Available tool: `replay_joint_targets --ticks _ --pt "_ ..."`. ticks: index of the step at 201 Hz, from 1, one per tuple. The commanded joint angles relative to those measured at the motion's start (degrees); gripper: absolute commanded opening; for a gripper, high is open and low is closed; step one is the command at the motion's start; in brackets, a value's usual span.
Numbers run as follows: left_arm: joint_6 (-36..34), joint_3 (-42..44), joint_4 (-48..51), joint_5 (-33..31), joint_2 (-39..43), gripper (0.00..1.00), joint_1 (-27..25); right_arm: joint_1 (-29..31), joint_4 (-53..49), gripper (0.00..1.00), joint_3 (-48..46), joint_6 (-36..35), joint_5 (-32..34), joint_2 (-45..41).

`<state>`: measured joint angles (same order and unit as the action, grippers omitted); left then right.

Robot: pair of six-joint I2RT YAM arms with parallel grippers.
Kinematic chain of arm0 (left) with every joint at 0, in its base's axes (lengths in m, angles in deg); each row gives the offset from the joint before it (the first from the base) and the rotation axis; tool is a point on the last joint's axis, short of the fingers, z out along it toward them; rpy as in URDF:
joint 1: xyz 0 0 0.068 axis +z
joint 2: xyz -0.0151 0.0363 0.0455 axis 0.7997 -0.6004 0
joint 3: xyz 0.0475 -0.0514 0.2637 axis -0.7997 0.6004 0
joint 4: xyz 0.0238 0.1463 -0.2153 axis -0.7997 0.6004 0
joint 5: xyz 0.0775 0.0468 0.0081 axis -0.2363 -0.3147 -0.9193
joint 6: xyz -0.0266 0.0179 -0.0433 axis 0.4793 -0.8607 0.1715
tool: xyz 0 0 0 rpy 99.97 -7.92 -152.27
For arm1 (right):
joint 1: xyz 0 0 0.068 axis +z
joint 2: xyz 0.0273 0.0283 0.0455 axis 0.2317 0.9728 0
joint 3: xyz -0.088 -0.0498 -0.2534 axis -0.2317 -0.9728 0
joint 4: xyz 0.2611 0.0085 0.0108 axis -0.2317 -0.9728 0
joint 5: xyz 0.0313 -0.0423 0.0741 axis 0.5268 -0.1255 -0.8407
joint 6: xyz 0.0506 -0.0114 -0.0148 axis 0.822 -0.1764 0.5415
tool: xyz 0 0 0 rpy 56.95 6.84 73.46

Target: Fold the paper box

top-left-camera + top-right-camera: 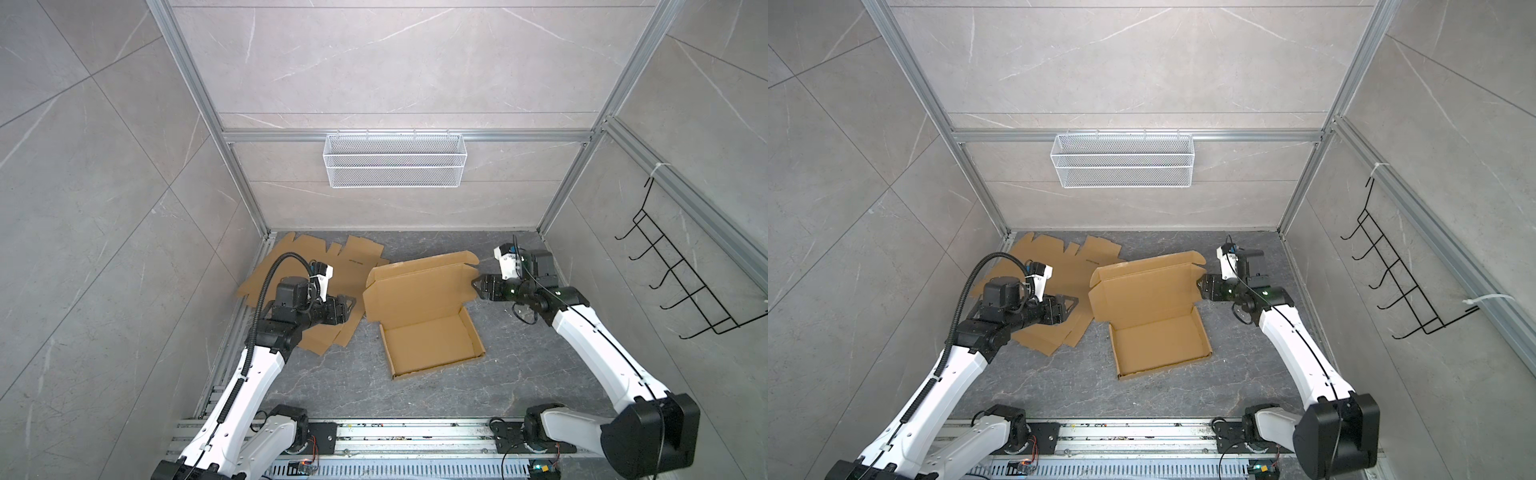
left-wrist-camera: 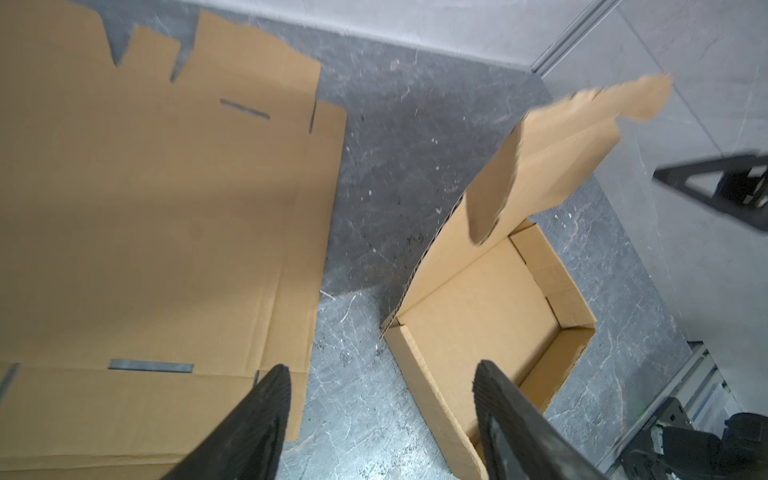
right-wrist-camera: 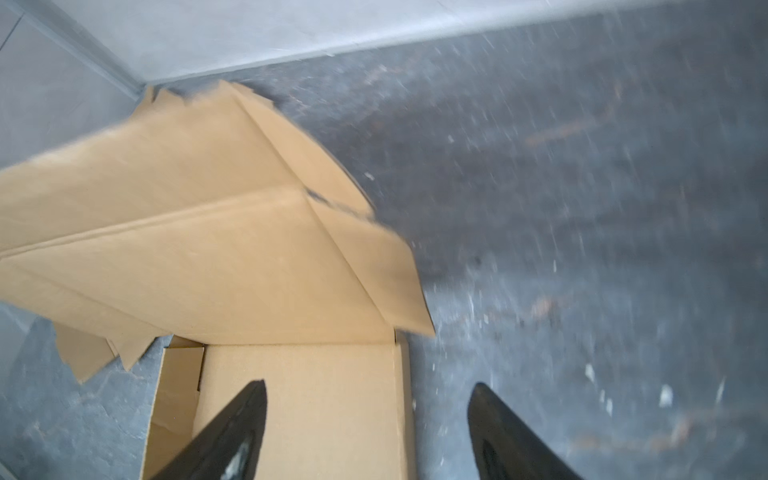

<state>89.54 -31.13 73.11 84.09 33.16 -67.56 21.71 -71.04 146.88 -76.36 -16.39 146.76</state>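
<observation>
At centre: box (image 1: 432, 347) — base formed, lid (image 1: 419, 286) half-raised on far side. Left gripper (image 1: 348, 311) and right gripper (image 1: 477, 289) flank lid, jaws wide, empty. Advice — press lid down evenly from both sides, without skew.

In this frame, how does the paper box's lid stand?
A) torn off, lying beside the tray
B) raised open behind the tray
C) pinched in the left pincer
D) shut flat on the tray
B: the lid stands up behind the open tray, still joined to it, and the left pincer is open with nothing in it.
</observation>
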Motion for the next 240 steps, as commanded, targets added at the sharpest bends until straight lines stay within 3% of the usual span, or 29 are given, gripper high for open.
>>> replay_joint_targets --ticks 1,73,121,145,194,240 --pt "1.05 1.89 -8.18 0.04 0.95 0.74 -2.46 -0.14 -1.98 0.78 4.11 -9.70 -2.03 3.26" --pt "-0.65 2.56 -16.54 -2.03 -8.36 0.69 -6.06 -0.14 0.12 0.77 7.54 -17.36 -3.44 12.47" --pt "-2.66 3.05 -18.76 -2.05 -10.98 0.61 -7.82 -0.42 2.08 0.76 7.25 -18.11 -7.19 15.07" --pt "-3.25 2.91 -19.38 -2.27 -12.53 0.53 -8.24 -0.49 1.31 0.70 7.50 -18.06 -10.26 15.30" --pt "-3.63 2.25 -20.10 -2.56 -14.05 0.34 -9.36 -0.41 0.72 0.59 6.04 -17.14 -8.93 13.75" --pt "-3.86 1.55 -20.47 -3.27 -15.14 0.19 -9.98 -0.41 2.58 0.40 3.24 -16.22 -7.65 11.57"
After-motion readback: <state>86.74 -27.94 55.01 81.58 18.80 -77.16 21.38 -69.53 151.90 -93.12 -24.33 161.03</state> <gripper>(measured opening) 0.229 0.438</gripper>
